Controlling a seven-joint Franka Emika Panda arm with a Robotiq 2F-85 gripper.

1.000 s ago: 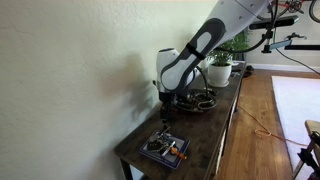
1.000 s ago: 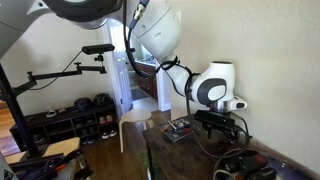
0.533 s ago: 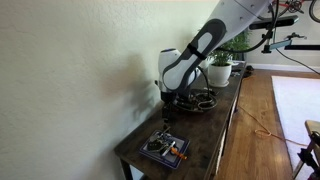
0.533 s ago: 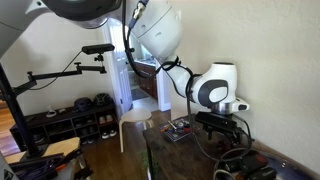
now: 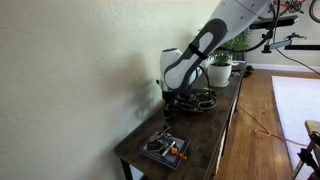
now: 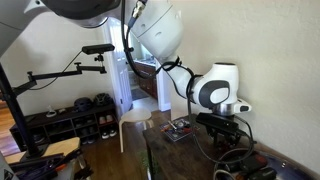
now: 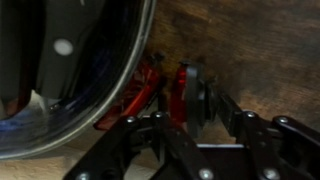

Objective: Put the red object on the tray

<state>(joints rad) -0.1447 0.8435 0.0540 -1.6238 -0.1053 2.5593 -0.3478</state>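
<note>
In the wrist view the red object (image 7: 150, 88), a thin-limbed red piece, lies on the wooden table right beside the shiny rim of a round dark dish (image 7: 70, 90). My gripper (image 7: 180, 95) is down over it, its dark fingers (image 7: 203, 100) close on either side of a red part. Contact cannot be made out. In both exterior views the gripper (image 5: 168, 112) (image 6: 228, 140) hangs low over the table. The tray (image 5: 163, 148) (image 6: 180, 130), small, dark and rectangular, sits apart near the table's end with small items on it, one of them orange.
The narrow wooden table (image 5: 205, 135) runs along a wall (image 5: 70, 80). A potted plant stands at its far end behind the arm. A shoe rack (image 6: 70, 115) is on the floor beyond the table, and a camera stand is on a light wooden surface.
The arm has stayed almost where it was in both exterior views. Earlier wrist frames are not given.
</note>
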